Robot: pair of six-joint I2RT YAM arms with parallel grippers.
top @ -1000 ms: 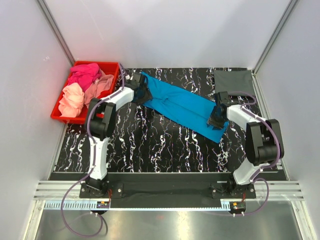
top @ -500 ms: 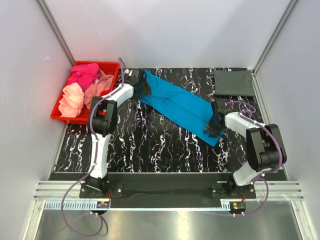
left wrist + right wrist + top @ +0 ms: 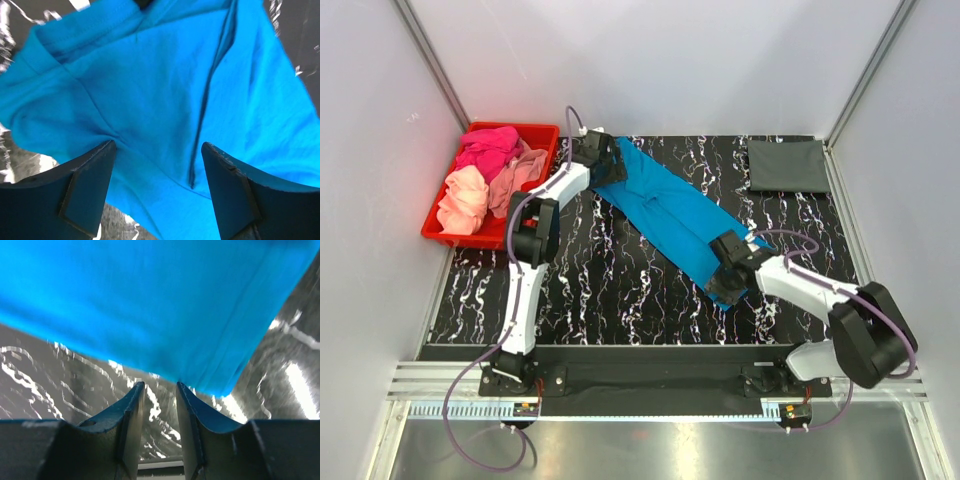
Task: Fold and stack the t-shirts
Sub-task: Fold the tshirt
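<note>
One arm (image 3: pixel 563 183) stretches far back, left pincer (image 3: pixel 157 150) spread over blue t-shirt (image 3: pixel 670 205).

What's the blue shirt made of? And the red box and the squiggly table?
Blue shirt: soft matte cloth, probably cotton; it wrinkles and shows stitched seams. Red box: likely hard smooth plastic, with straight stiff walls. Table: black, white marble-like veins, slightly shiny; real stone or print, can't tell.
</note>
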